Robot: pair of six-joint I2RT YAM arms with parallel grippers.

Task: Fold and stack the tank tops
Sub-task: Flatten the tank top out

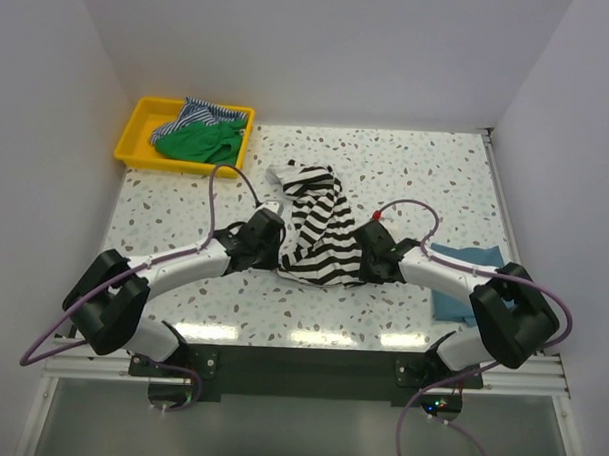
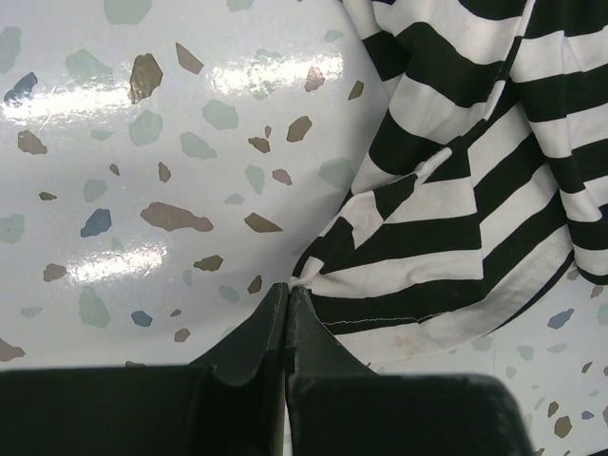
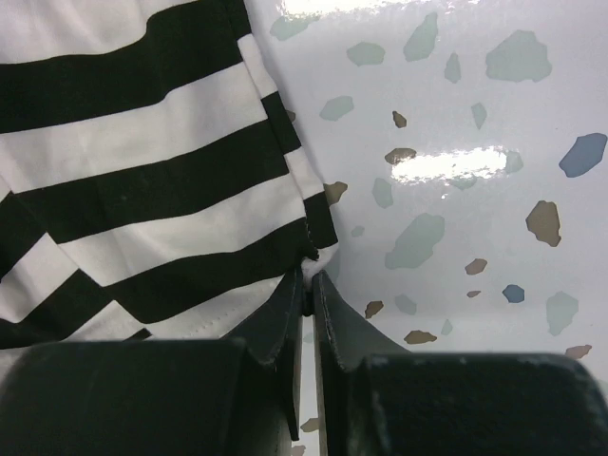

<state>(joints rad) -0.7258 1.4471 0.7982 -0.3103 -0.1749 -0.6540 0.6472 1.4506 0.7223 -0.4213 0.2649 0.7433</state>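
Note:
A black-and-white striped tank top (image 1: pixel 317 228) lies crumpled mid-table between my two grippers. My left gripper (image 2: pixel 288 289) is shut, pinching the top's left hem corner (image 2: pixel 313 271). My right gripper (image 3: pixel 308 275) is shut on the right hem corner (image 3: pixel 318 249) of the same top. In the top view the left gripper (image 1: pixel 276 249) sits at the top's left side and the right gripper (image 1: pixel 361 258) at its right side. A green tank top (image 1: pixel 199 142) and a finely blue-striped one (image 1: pixel 203 112) lie bunched in the tray. A teal-blue tank top (image 1: pixel 461 284) lies partly under the right arm.
A yellow plastic tray (image 1: pixel 138 132) stands at the back left corner of the speckled table (image 1: pixel 407 172). White walls close in both sides and the back. Purple cables loop over both arms.

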